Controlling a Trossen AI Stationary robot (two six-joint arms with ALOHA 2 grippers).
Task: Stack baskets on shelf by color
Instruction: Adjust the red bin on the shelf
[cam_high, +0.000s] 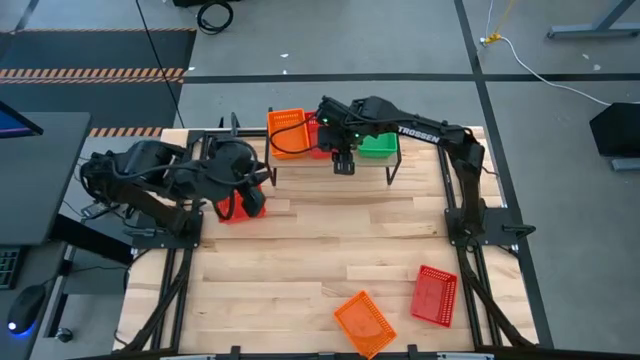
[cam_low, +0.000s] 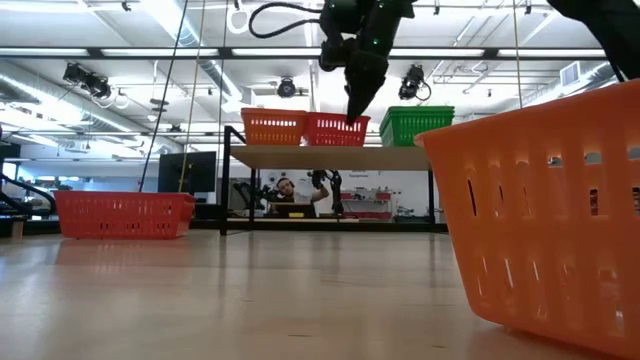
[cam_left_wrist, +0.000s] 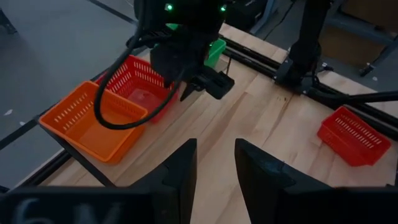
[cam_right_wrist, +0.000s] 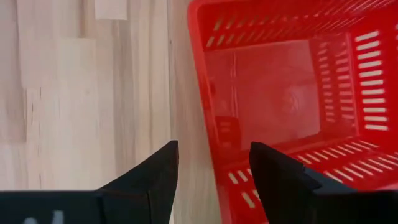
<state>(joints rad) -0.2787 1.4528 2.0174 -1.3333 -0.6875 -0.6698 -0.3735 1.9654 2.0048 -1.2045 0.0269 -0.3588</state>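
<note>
Right gripper (cam_high: 343, 163) hangs just above the shelf (cam_high: 300, 166), its two dark fingers (cam_right_wrist: 155, 177) spread apart with nothing between them; in its wrist view one finger stands over the shelf's pale board and the other over the rim of the red basket on the shelf (cam_right_wrist: 298, 93), not pinching it. In the low view the fingertips point down at that basket's upper edge, and whether they touch it cannot be told.

Taking the shelf as landmark, nearest the camera in the low view is an orange basket on the table (cam_high: 364, 322), well in front of the shelf and tilted, filling that view's right side. Just beside it, also well in front of the shelf, stands a red basket, upright. Closer to the shelf, off its left end, another red basket on the table (cam_high: 240, 203) sits upright, partly hidden from above by the left arm.

On the shelf itself three baskets stand in a row: an orange basket on the shelf (cam_high: 287, 133) at the left end, the red one in the middle, and a green basket (cam_high: 378, 145) at the right end.

Left gripper (cam_left_wrist: 214, 165) hovers off the shelf's left end, fingers held partly apart and empty.
</note>
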